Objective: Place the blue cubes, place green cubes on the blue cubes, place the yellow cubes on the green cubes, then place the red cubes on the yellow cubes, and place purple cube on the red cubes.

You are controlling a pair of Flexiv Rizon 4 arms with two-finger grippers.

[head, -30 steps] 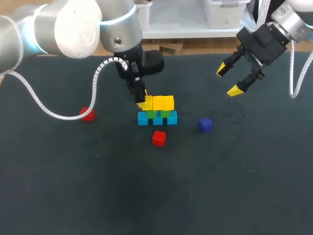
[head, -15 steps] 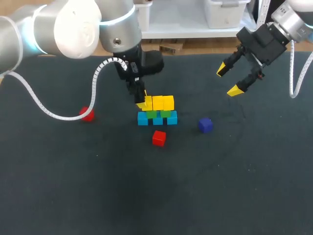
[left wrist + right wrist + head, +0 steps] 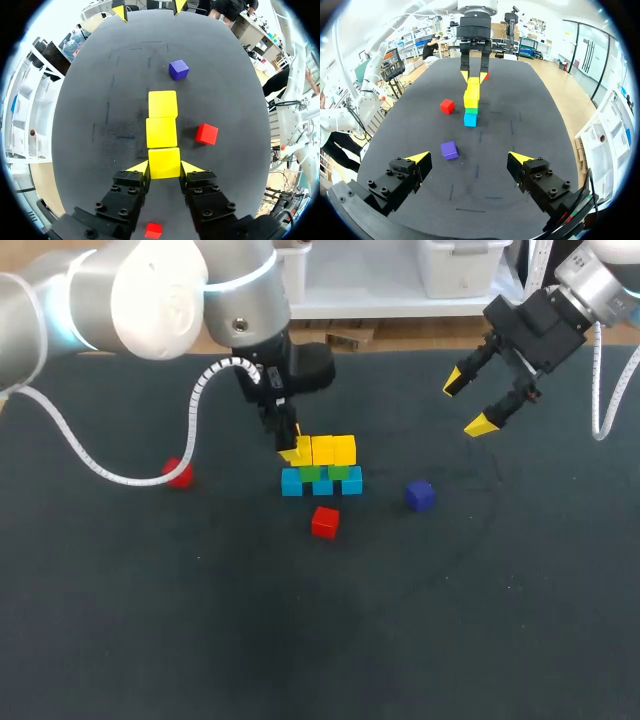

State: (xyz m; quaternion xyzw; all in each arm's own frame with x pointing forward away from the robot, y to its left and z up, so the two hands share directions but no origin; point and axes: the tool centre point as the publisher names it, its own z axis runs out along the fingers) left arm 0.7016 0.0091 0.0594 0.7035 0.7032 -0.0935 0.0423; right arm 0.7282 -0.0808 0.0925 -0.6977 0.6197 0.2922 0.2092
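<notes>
Far out at the left a red cube lies alone on the table, well apart from the build. Next comes the left gripper, low over the stack's left end, its fingers pressed on two sides of a yellow cube — grasping it, as far as the wrist view shows. That cube sits in line with two more yellows, touching the nearer one. The row tops the greens, which rest on the blues. I judge the step in hand to be setting down and releasing this end yellow, so the care lies in letting go cleanly. Open the fingers evenly and only a little, so neither tip drags the cube sideways off its green. Then lift straight up before moving off — any slant on the way out could knock the row. The cube looks square to its neighbours; whether it is fully seated I cannot tell. Near the stack a second red cube lies close enough to brush on a careless departure, and the purple cube lies further right, near but apart. At the far right the right gripper hangs above the table with its fingers spread wide and nothing between them, well clear of the stack
</notes>
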